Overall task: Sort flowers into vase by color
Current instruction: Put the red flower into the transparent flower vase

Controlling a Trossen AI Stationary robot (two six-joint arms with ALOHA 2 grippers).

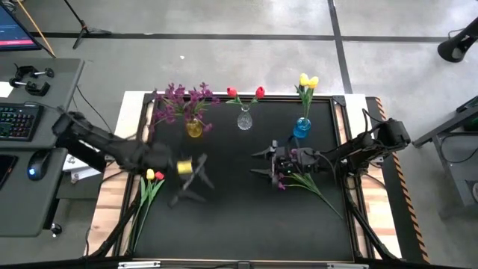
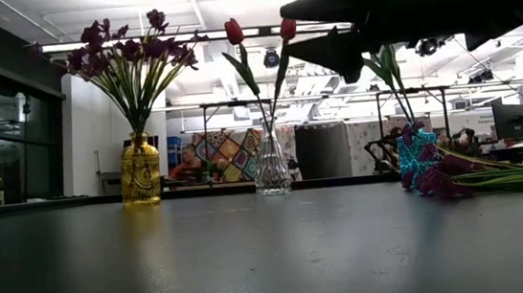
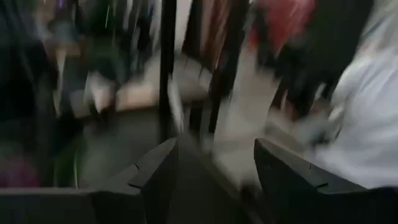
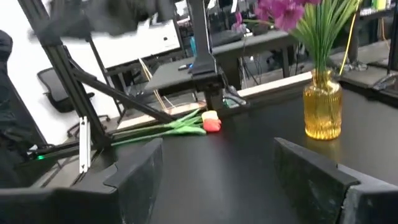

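Observation:
My left gripper (image 1: 193,187) (image 3: 214,162) is open and blurred over the table's left half, just right of a yellow and a red tulip (image 1: 153,178) (image 4: 208,122) lying flat near the left edge. My right gripper (image 1: 254,164) (image 4: 217,162) is open and hovers over the table's middle right. A purple spray (image 1: 287,179) (image 2: 438,179) lies flat beneath that arm. At the far side stand a yellow vase (image 1: 194,128) with purple sprays, a clear vase (image 1: 244,119) with two red tulips and a blue vase (image 1: 302,128) with yellow tulips.
A blurred yellow patch (image 1: 184,166) shows beside my left gripper; what it is cannot be told. A desk with keyboard and mouse (image 1: 33,168) stands beyond the table's left edge. Bare black tabletop (image 1: 246,224) stretches along the near side.

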